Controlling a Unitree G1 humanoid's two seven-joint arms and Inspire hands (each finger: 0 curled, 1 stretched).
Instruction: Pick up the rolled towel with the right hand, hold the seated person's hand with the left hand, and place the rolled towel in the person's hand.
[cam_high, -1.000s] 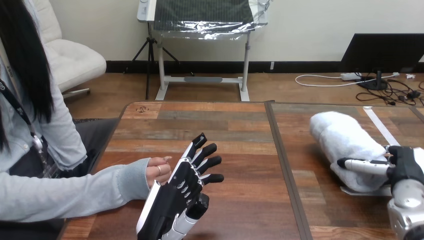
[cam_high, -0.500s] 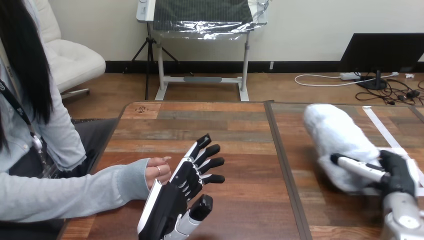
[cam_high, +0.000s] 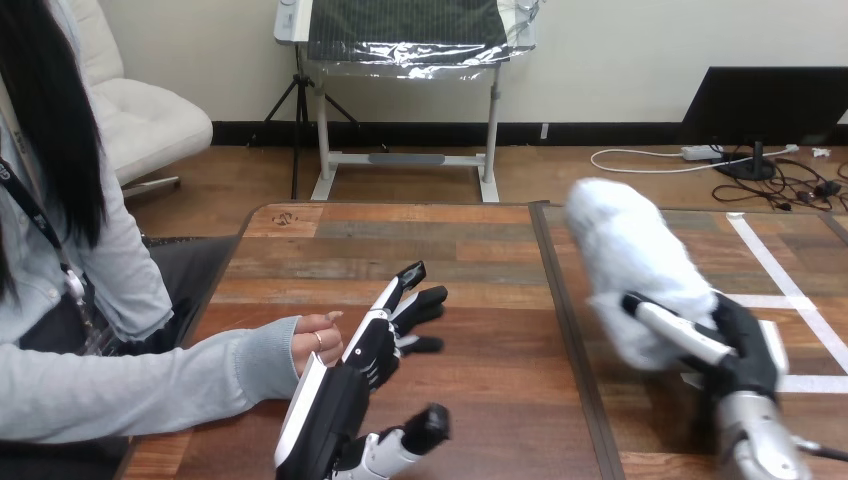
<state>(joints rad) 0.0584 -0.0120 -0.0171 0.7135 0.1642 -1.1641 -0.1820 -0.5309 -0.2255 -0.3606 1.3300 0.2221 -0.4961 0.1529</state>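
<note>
Bright, even light, apparently from above. The wooden table (cam_high: 450, 250) shows a mild sheen and no hot glare spots. The white rolled towel (cam_high: 630, 260) is very bright, nearly washed out on top, with a soft shadow on the table beneath it.

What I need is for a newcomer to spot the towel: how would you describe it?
On the brown wooden plank table, look at the right half, past the dark seam. There the robot's black-and-white right hand grips a white, fluffy rolled towel. It is the only soft white bundle; the left hand and the person's hand are at the left.
</note>
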